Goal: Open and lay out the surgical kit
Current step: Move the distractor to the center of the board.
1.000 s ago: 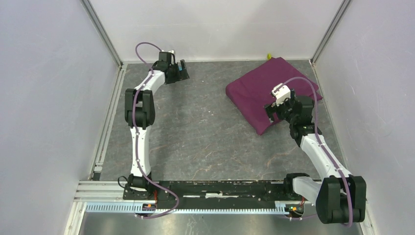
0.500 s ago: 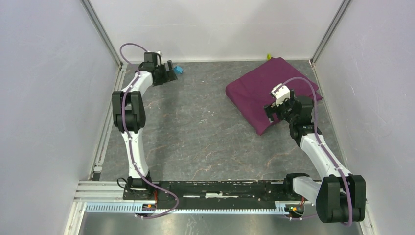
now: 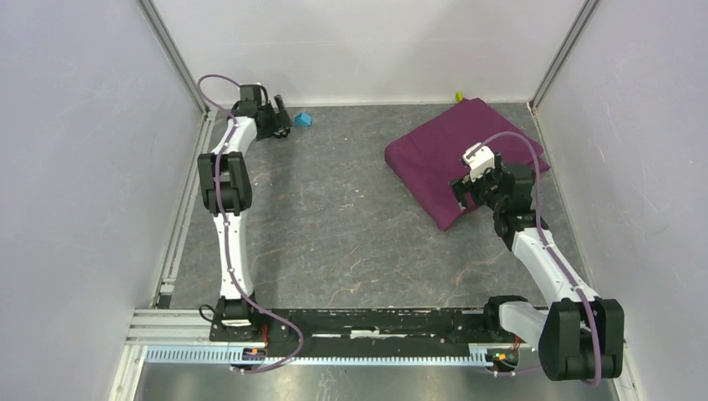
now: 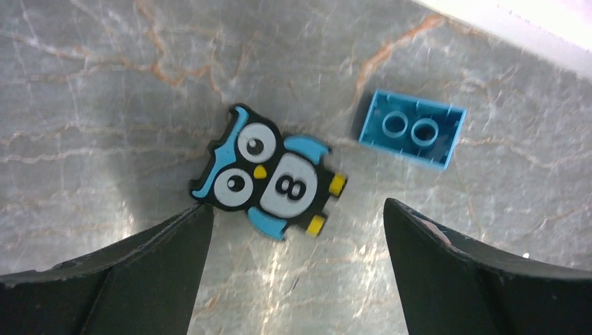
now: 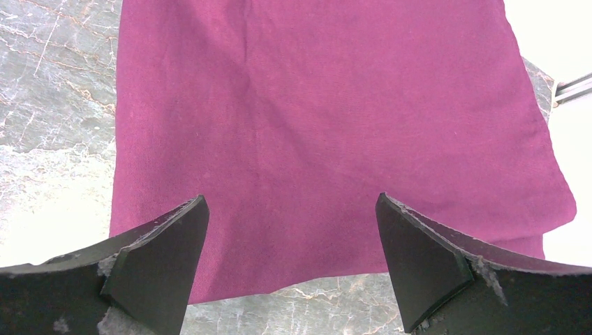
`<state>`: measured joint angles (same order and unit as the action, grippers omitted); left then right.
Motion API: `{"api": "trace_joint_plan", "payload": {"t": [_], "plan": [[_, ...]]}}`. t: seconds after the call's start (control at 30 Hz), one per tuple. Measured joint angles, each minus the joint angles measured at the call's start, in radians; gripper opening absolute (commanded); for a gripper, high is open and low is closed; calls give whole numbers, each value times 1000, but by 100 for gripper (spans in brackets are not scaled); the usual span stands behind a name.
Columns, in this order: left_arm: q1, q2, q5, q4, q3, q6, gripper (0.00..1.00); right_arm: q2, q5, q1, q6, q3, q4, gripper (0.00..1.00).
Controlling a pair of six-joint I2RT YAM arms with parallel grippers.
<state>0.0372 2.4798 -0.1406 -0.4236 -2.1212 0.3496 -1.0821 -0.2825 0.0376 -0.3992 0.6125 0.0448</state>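
Note:
The surgical kit is a folded purple cloth wrap (image 3: 455,150) lying closed at the back right of the table; it fills the right wrist view (image 5: 328,125). Its tray, forceps, tweezers, packet and gauze are hidden. My right gripper (image 3: 469,190) is open and empty, hovering over the wrap's near edge, both fingertips above the cloth. My left gripper (image 3: 280,121) is open and empty at the back left corner, far from the kit (image 4: 293,209).
A small blue block (image 3: 303,119) lies just right of the left gripper, also in the left wrist view (image 4: 413,129). A black-and-blue owl toy (image 4: 269,171) lies by the left finger. White enclosure walls stand close behind.
My left arm has swung left and back, drawing off the blue block, which now lies uncovered. The right arm and the wrap have not moved.

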Motion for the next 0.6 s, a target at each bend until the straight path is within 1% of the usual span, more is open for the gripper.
{"api": "trace_joint_plan", "payload": {"t": [0.27,0.4,0.5,0.57,0.6], "plan": [[0,98,5,-5,-155,70,96,-5,4,0,-4,0,0,97],[0,106,-2,-4,-164,118,96,-8,9,0,-10,0,0,97],[1,81,-1,35,-109,137,95,-8,14,0,-11,0,0,97],[1,18,-2,80,6,142,94,-8,14,0,-11,0,0,97],[0,-30,-1,98,90,145,93,-8,14,0,-11,0,0,97]]}}
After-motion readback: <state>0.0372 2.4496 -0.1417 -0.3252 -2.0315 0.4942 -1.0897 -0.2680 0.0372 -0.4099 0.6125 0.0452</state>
